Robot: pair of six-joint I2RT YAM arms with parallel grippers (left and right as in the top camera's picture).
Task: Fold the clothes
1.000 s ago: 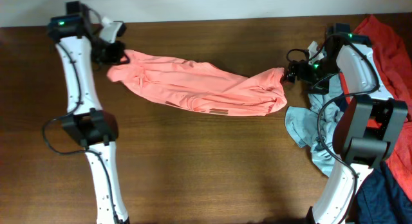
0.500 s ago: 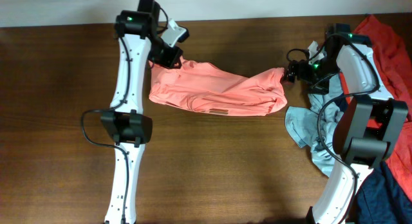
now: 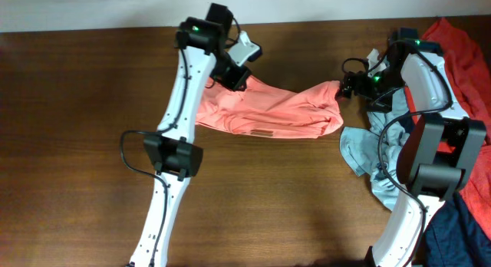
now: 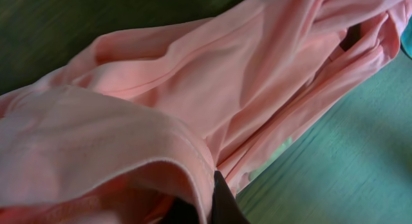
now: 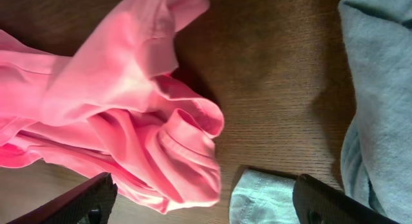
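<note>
Lying between both, the shirt (image 3: 284, 110) is clamped by left gripper (image 3: 236, 77); right gripper (image 3: 347, 87) gapes.

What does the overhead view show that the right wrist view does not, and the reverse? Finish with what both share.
Only the overhead view shows both arms, the left gripper holding one end of the salmon-pink shirt, the red garment at the far right and the navy garment at the lower right. Only the right wrist view shows the right gripper open, its fingers spread wide, and the shirt's bunched end close up. Both show the salmon-pink shirt, the grey-blue garment and the wooden table.
</note>
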